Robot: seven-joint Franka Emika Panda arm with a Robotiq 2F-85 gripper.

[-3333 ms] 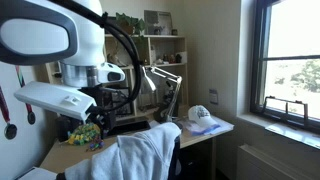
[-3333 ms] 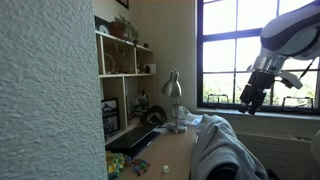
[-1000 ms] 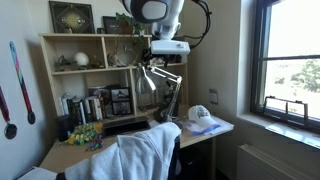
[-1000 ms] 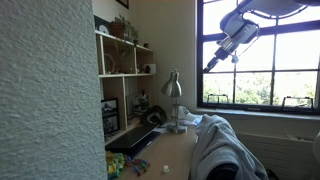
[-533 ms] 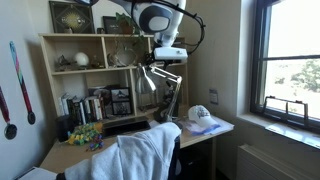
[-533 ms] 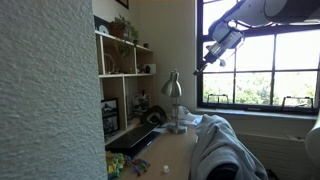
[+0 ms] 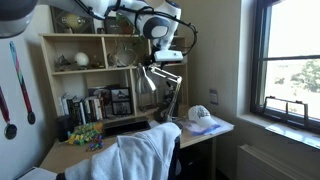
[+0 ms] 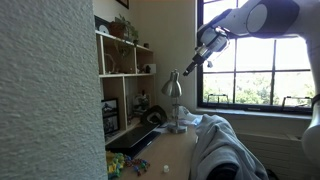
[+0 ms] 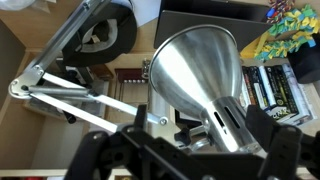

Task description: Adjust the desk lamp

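Observation:
The desk lamp [image 7: 158, 80] stands at the back of the desk in front of the shelf, silver-grey with thin spring arms. In an exterior view its cone shade [image 8: 172, 87] points down over its base. My gripper [image 8: 190, 66] is just above and beside the shade's top, and it also shows right above the lamp [image 7: 166, 56]. In the wrist view the shade [image 9: 193, 62] fills the middle and its neck lies between my two dark fingers [image 9: 200, 132]. The fingers stand apart on either side of the neck, open. The lamp's arms [image 9: 70, 88] run off to the left.
A wooden shelf [image 7: 95, 70] with books and small objects stands behind the lamp. A chair draped in white cloth [image 7: 140, 155] is at the desk front. A white cap [image 7: 201, 114] lies on the desk [image 7: 215, 130]. A window [image 8: 260, 60] is beside it.
My arm has swung in from the window side and come up to the lamp. The gripper went from well away from the shade to straddling its neck. The lamp has not visibly moved.

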